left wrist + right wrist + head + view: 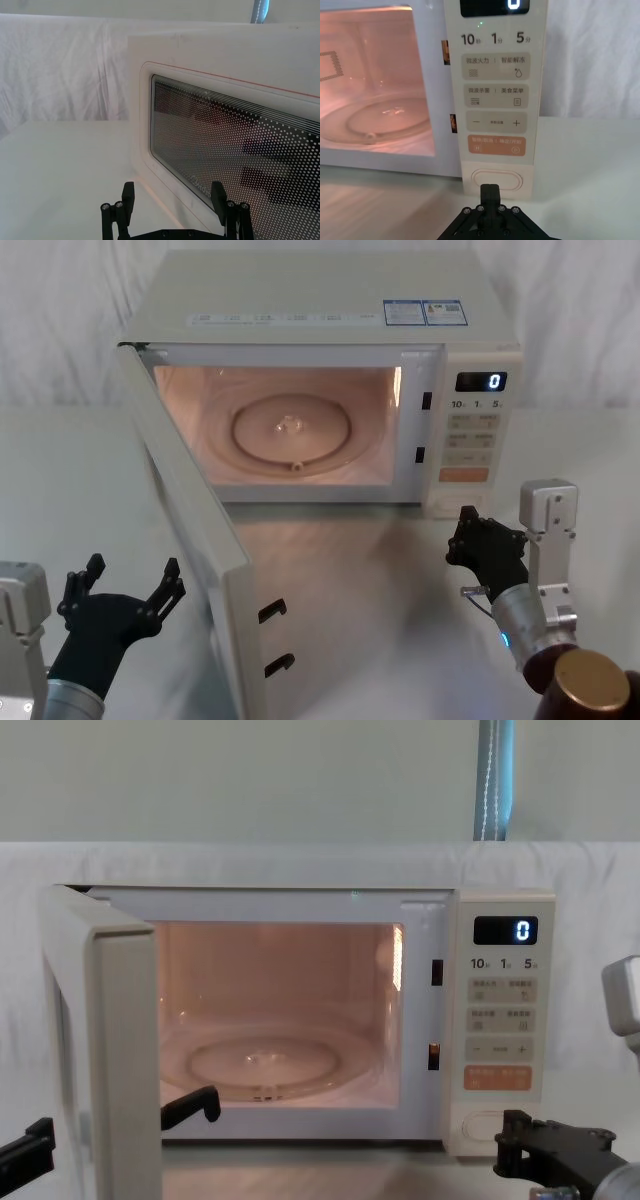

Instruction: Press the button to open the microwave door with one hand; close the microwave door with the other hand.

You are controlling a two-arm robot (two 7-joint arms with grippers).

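Note:
The cream microwave (320,300) stands at the back of the table, its cavity lit. The microwave door (195,510) is swung wide open toward my left, its dark dotted window (235,145) facing my left gripper. My left gripper (133,568) (173,189) is open and sits low, just outside the door's outer face without touching it. The wide cream button (496,180) (481,1127) sits at the bottom of the control panel. My right gripper (466,515) (489,189) is shut, its tip pointing at the button from a short gap away.
The black display (481,381) shows a blue 0. An orange key (497,145) lies just above the button. A glass turntable (292,430) lies inside the cavity. White cloth hangs behind the microwave. The white tabletop (400,570) spreads in front of it.

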